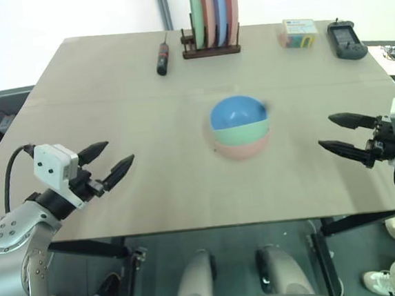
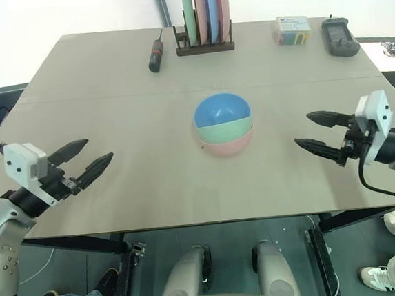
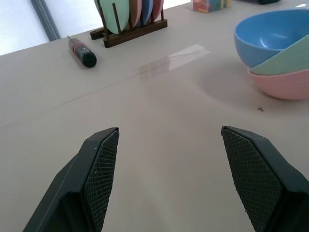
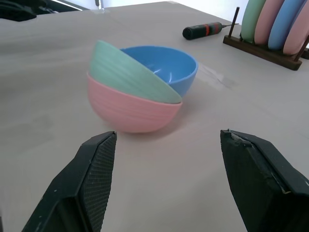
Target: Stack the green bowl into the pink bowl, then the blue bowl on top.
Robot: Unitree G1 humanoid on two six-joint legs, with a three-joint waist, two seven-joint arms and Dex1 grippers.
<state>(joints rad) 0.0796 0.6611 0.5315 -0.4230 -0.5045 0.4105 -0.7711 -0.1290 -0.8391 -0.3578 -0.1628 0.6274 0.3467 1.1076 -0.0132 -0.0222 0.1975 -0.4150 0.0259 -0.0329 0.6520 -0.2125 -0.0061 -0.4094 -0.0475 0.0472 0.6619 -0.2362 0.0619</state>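
Nearest you, at the lower left of the head view, the left pincer (image 1: 112, 161) hangs over the left part of the tabletop (image 1: 111, 114), its two black fingers spread wide with nothing between them. You can see the cross-hatched grip texture on the finger pads (image 3: 102, 166) in the left wrist view. At the right edge of the frame, the right pincer (image 1: 340, 133) matches it: wide, empty, pointing in toward the middle.

Between them, at the centre of the frame, sits the stack. The pink bowl (image 1: 242, 148) rests on the tabletop at the bottom, the green bowl (image 1: 241, 134) is nested in it, and the blue bowl (image 1: 234, 111) lies on top, tilted rather than seated level. All three are smooth, plain, round plastic; faint rings show on the outer walls in the right wrist view.

Along the top of the frame you have a dark wooden rack (image 1: 209, 48) holding flat plates on edge, a black-handled screwdriver (image 1: 163, 58) to its left, a small colourful box (image 1: 299, 33) and a black device (image 1: 346, 40) to its right. You cannot read any writing on them.
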